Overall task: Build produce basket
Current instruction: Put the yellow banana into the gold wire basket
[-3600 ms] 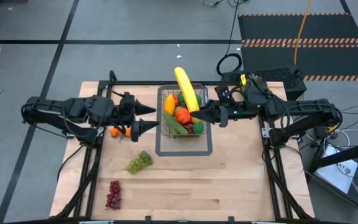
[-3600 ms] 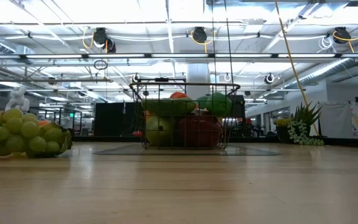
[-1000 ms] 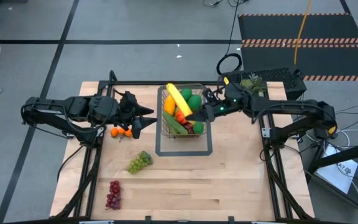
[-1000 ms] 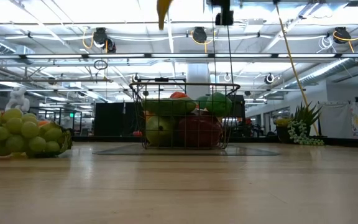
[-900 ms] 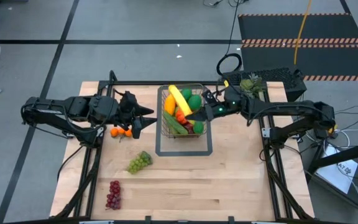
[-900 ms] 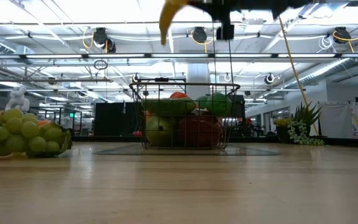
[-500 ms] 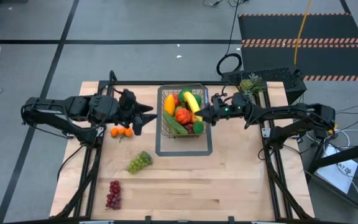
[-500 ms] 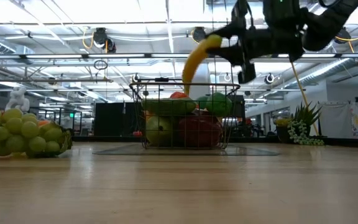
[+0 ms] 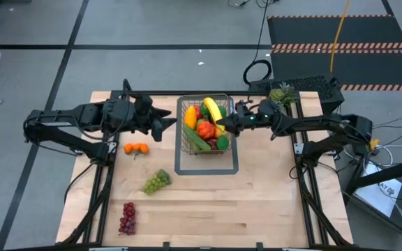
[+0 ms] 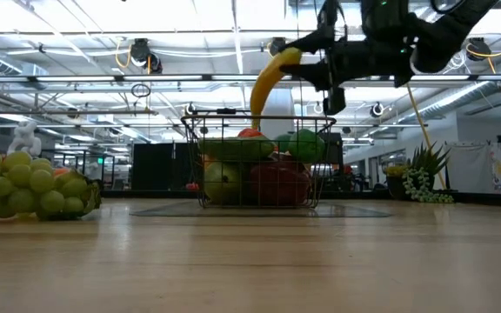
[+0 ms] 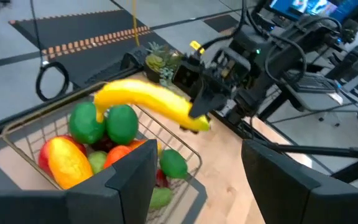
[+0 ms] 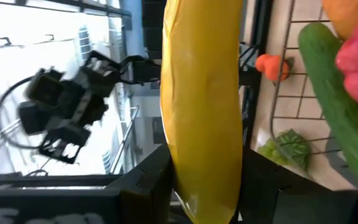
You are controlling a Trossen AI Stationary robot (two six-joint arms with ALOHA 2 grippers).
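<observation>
A wire-mesh basket on the table holds produce: a red apple, green pears, a cucumber, a mango. Over its right rim my right gripper is shut on a yellow banana, which also shows in the low view as the banana above the basket. My left gripper hovers left of the basket, open, with nothing between its fingers. My right gripper pinches the banana near its right-hand end between its two fingers. The fingers come level from the table's right, and the banana sticks out ahead of them. It is lifted clear, its free end sloping down to about the height of the basket's rim.
Small oranges, green grapes and red grapes lie on the table left of and nearer than the basket. A flat grey rectangular outline surrounds the basket's spot. A potted succulent plant stands at the far right.
My right gripper has come down over the basket and rolled its wrist, still shut on the banana. The banana has dropped from high above the basket to just over its rim and now slopes down. My left gripper has swung a little toward the far edge.
</observation>
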